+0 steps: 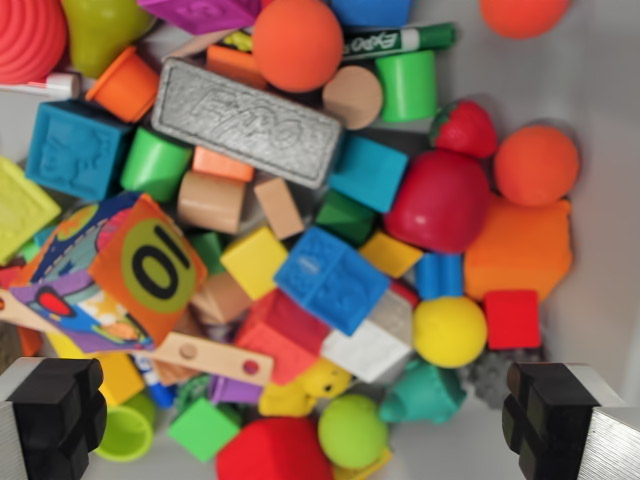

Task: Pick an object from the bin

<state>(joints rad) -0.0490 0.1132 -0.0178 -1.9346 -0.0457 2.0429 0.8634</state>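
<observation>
Your gripper point(305, 420) hangs with its jaws wide apart above the toy pile, holding nothing; the blue embossed block point(331, 279) lies in the pile below them.

Looks like a lab test bin: white-walled bin point(600, 150) heaped with toy blocks point(330, 278), foam balls point(297, 43), an Expo eraser point(246, 122) and marker point(398, 41).

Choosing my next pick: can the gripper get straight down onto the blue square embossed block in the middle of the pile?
Probably yes. The blue square embossed block lies on top of its neighbours, uncovered, and the gripper is open above the pile. The yellow cube crowds one side.
</observation>
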